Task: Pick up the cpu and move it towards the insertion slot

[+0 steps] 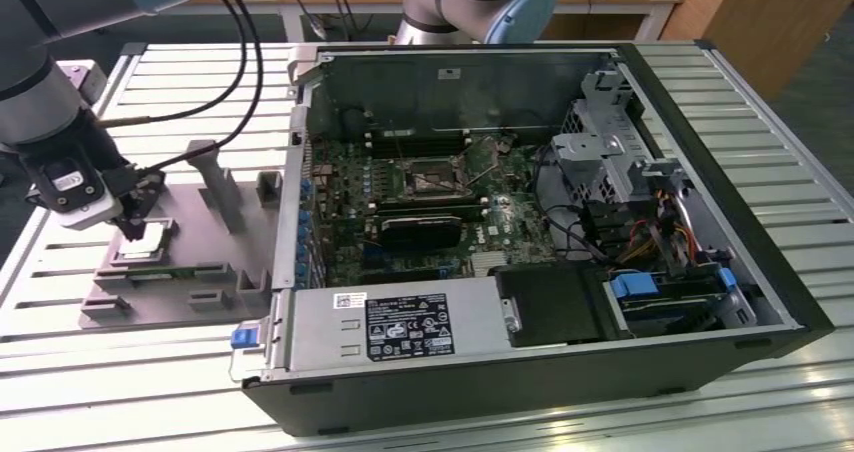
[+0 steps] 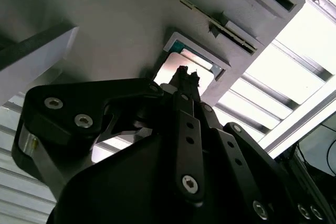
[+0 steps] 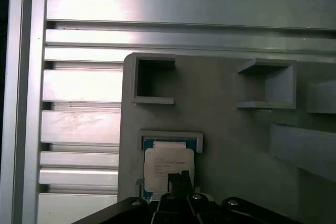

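One black gripper (image 1: 134,230) hangs from the robot arm at the exterior view's left. It points down at the grey fixture plate (image 1: 187,292). Its two fingers are pressed together at the tips, with nothing between them. In both wrist views the gripper (image 2: 187,74) (image 3: 178,179) has its tips right over the cpu (image 2: 169,73) (image 3: 168,163). I cannot tell if the tips touch the shiny top or hang just above it.

The cpu (image 1: 144,237) lies flat in a small square nest on the fixture plate (image 3: 226,150). A low grey wall goes around part of it. A bit of blue-green shows at the cpu's edge in the first wrist view. Other square pockets and grey blocks stand on the same plate, apart from the cpu.

The fixture plate rests on a table of long silver slats (image 1: 160,72) (image 3: 79,119).

The insertion slot (image 1: 430,180) is well apart from the cpu, toward the exterior view's right. It sits on the green circuit board (image 1: 347,192) inside an open computer case (image 1: 721,222). The slot has a silver frame and a dark middle. A bigger black block (image 1: 424,230) sits just beside it on the board.

Black cables (image 1: 227,32) run down to the arm. Part of another robot arm (image 1: 481,2) stands behind the case.
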{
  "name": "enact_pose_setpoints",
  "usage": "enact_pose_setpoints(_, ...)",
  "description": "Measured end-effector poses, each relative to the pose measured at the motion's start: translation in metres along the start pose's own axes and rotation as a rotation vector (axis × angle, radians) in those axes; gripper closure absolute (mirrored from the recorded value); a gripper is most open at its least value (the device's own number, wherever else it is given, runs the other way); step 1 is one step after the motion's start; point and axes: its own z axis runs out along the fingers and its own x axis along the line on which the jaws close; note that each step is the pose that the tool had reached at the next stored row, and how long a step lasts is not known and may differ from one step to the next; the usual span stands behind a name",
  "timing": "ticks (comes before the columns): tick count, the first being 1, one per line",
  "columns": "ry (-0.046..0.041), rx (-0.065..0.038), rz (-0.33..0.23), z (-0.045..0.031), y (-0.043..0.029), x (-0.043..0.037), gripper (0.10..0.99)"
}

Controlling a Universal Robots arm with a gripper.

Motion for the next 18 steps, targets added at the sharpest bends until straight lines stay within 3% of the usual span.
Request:
enact_pose_setpoints(8, -0.0003, 0.0, 0.006, 0.0119, 0.0014, 0.0006, 0.984)
enact_pose_setpoints(12, -0.0005, 0.0, 0.007, 0.0142, 0.0016, 0.0049, 0.984)
enact_pose_setpoints(18, -0.0005, 0.0, 0.007, 0.0144, 0.0016, 0.0051, 0.984)
